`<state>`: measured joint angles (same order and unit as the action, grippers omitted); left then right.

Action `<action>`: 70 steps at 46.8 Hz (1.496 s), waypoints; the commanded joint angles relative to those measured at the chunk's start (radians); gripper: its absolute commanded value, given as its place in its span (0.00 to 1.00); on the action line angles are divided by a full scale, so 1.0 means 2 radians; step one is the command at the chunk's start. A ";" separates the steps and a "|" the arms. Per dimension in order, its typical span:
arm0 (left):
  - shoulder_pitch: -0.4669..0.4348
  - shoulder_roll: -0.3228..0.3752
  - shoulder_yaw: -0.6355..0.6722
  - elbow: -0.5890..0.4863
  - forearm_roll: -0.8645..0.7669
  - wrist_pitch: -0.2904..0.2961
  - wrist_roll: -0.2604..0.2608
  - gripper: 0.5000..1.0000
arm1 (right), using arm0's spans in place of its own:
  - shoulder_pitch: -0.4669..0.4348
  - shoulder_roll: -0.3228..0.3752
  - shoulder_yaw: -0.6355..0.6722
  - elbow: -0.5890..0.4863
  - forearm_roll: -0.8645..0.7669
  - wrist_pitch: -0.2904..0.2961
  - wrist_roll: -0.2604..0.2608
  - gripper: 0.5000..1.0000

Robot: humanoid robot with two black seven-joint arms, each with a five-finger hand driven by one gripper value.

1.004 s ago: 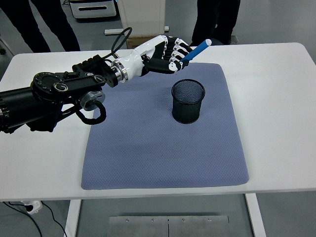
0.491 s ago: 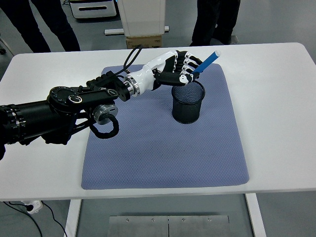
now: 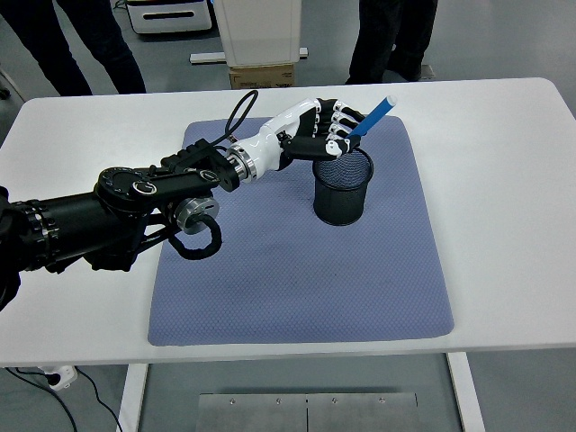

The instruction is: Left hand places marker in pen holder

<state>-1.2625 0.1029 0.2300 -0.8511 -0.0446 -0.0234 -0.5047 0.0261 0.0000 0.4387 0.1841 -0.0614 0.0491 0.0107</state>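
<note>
A black mesh pen holder (image 3: 343,184) stands upright on the blue-grey mat (image 3: 297,261), right of the mat's middle. My left hand (image 3: 335,133) reaches in from the left and hovers just above the holder's far-left rim. Its fingers (image 3: 317,125) are curled around a blue marker (image 3: 373,115). The marker is tilted, with its white-tipped upper end pointing up and to the right, and its lower end is hidden in the hand, above the holder's opening. My right arm does not show.
The white table (image 3: 504,162) extends around the mat on all sides. Beyond the far edge stand two people's legs (image 3: 391,36) and a white cabinet (image 3: 259,31).
My left arm has stretched rightward and down over the last second, carrying the marker from behind the holder to just above its rim. The marker has tilted slightly steeper.
</note>
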 commanded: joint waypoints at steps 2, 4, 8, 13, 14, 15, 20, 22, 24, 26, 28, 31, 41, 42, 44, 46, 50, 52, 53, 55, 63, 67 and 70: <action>0.000 -0.002 0.001 0.000 0.000 0.004 0.000 0.00 | 0.000 0.000 0.000 0.000 0.000 0.000 0.000 1.00; 0.000 -0.004 0.001 0.000 0.000 0.004 0.001 0.00 | 0.000 0.000 0.000 0.000 0.000 0.000 0.000 1.00; 0.001 -0.007 0.002 0.000 0.002 0.005 0.001 0.00 | 0.000 0.000 0.000 0.000 0.000 0.000 0.000 1.00; 0.001 -0.008 0.002 0.000 0.003 0.005 0.001 0.00 | 0.000 0.000 0.000 0.000 0.000 0.000 0.000 1.00; 0.001 -0.008 0.002 0.000 0.002 0.005 0.001 0.07 | 0.000 0.000 0.000 0.000 0.000 0.000 0.000 1.00; 0.000 -0.008 0.002 0.000 0.002 0.005 0.001 0.16 | 0.000 0.000 0.000 0.000 0.000 0.000 0.000 1.00; 0.000 -0.008 0.002 0.000 0.007 0.006 0.001 0.60 | 0.000 0.000 0.000 0.000 0.000 0.000 0.000 1.00; 0.000 -0.007 0.002 0.000 0.009 0.009 0.001 0.80 | 0.000 0.000 0.000 0.000 0.000 0.000 0.000 1.00; 0.000 -0.007 0.002 0.000 0.009 0.011 0.001 0.91 | 0.000 0.000 0.000 0.000 0.000 0.000 0.000 1.00; 0.000 -0.007 0.002 0.000 0.010 0.011 0.001 1.00 | 0.000 0.000 0.000 0.000 0.000 0.000 0.000 1.00; -0.001 -0.006 0.002 0.000 0.010 0.011 0.001 1.00 | 0.000 0.000 0.000 0.000 0.000 0.000 0.000 1.00; -0.001 -0.006 0.002 0.000 0.009 0.011 0.002 1.00 | 0.000 0.000 0.000 0.000 0.000 0.000 0.000 1.00; -0.009 -0.001 -0.001 0.000 -0.001 0.011 0.001 1.00 | 0.000 0.000 0.000 0.000 0.000 0.000 0.000 1.00; -0.011 0.000 -0.001 0.000 -0.002 0.011 0.001 1.00 | 0.000 0.000 0.000 0.000 0.000 0.000 0.000 1.00; -0.017 0.002 -0.002 0.000 -0.008 0.011 0.001 1.00 | 0.000 0.000 0.000 0.000 0.000 0.000 0.000 1.00; -0.020 0.007 -0.008 0.000 -0.013 0.009 0.001 1.00 | 0.000 0.000 0.000 0.000 0.000 0.000 0.000 1.00; -0.024 0.020 -0.022 0.000 -0.019 0.006 0.001 1.00 | 0.000 0.000 0.000 0.000 0.000 0.000 0.000 1.00; -0.026 0.024 -0.033 0.000 -0.019 0.004 0.001 1.00 | 0.000 0.000 0.000 0.000 0.000 0.000 0.000 1.00; -0.026 0.028 -0.040 0.000 -0.018 0.003 0.002 1.00 | 0.000 0.000 0.000 0.000 0.000 0.000 0.000 1.00; -0.025 0.031 -0.054 0.001 -0.018 0.003 0.005 1.00 | 0.000 0.000 0.000 0.000 0.000 0.000 0.000 1.00; -0.021 0.062 -0.077 0.021 -0.016 0.003 0.007 1.00 | 0.000 0.000 0.000 0.000 0.000 0.000 0.000 1.00; -0.015 0.066 -0.074 0.053 -0.011 0.002 0.007 1.00 | 0.000 0.000 0.000 0.000 0.000 0.000 0.000 1.00; -0.005 0.070 -0.072 0.085 -0.005 0.002 0.007 1.00 | 0.000 0.000 0.000 0.000 0.000 0.000 0.000 1.00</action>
<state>-1.2872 0.2354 0.0812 -0.7346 -0.0648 -0.0194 -0.4908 0.0261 0.0000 0.4388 0.1841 -0.0614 0.0491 0.0108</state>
